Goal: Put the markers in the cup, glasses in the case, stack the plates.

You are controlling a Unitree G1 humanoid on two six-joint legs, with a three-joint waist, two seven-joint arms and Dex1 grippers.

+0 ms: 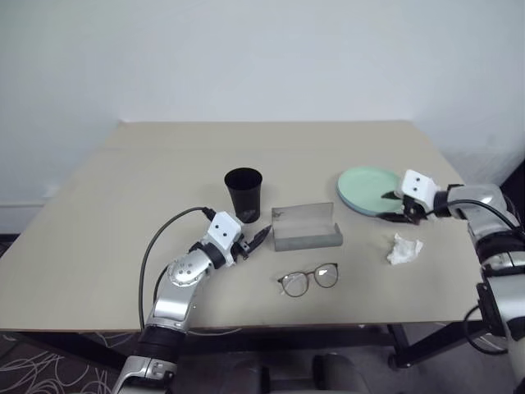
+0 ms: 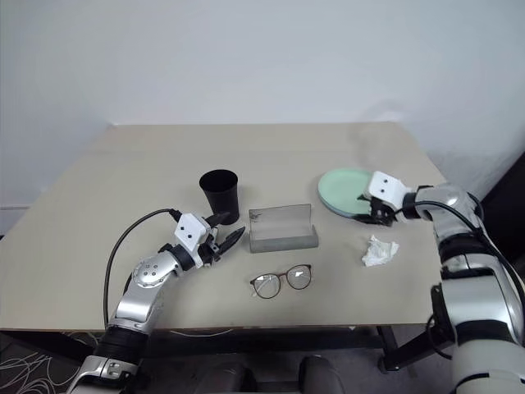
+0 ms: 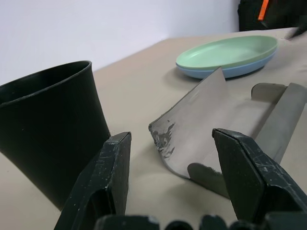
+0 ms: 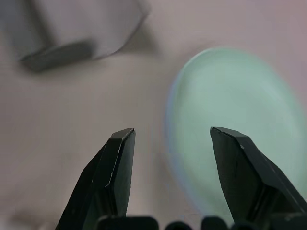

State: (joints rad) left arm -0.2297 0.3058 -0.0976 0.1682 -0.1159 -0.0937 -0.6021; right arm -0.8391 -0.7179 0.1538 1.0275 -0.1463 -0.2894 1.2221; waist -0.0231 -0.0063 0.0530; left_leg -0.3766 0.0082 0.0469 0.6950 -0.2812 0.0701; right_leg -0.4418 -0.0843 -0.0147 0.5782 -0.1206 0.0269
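The wide beige desk point(image 1: 123, 213) has a smooth, matt top. The black tapered cup point(image 1: 244, 194) looks like matt plastic. The grey oblong case point(image 1: 305, 226), open, has a dull surface, with scuffed marks at one corner. The mint green round plate point(image 3: 228, 50) lies on a light blue plate point(image 3: 230, 71); both have a soft sheen. The thin dark wire-framed glasses point(image 1: 308, 279) have clear, shiny lenses. The crumpled white tissue point(image 1: 404, 249) looks like soft paper.
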